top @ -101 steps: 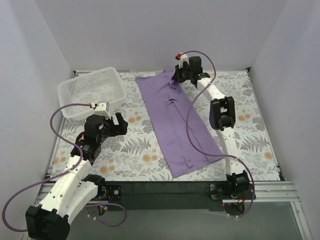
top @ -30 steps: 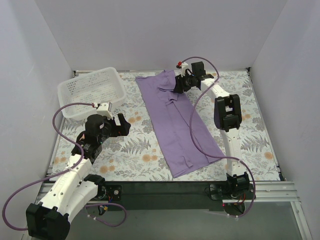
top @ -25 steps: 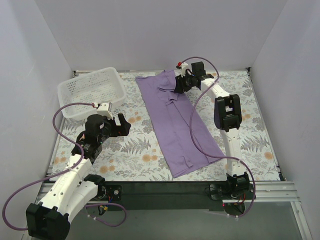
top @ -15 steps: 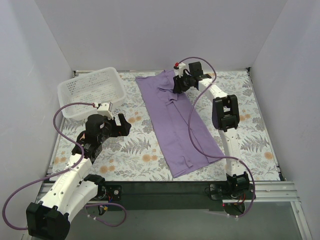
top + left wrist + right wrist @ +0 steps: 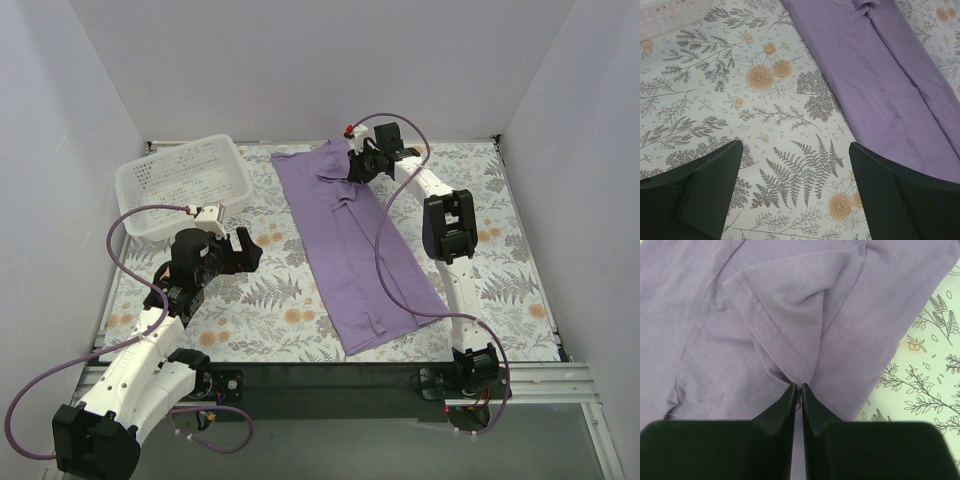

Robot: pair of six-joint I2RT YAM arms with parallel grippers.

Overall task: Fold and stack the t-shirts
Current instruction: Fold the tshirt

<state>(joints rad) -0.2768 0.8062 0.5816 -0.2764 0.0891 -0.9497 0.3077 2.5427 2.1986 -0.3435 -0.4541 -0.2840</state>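
Observation:
A purple t-shirt (image 5: 350, 240) lies folded lengthwise in a long strip, running from the far middle of the table toward the near right. My right gripper (image 5: 357, 165) is at its far end, shut on a pinch of the sleeve fabric (image 5: 790, 335), which bunches up between the fingertips in the right wrist view. My left gripper (image 5: 238, 250) is open and empty over the bare tablecloth, left of the shirt; the shirt's edge (image 5: 880, 85) shows at the upper right of the left wrist view.
A white plastic basket (image 5: 182, 183) stands at the far left, and its rim (image 5: 675, 12) shows at the top left of the left wrist view. White walls close the table on the left, back and right. The floral tablecloth (image 5: 500, 260) covers the table.
My right gripper has moved a little toward the near side and down, pulling the pinched sleeve with it. The left arm has barely moved.

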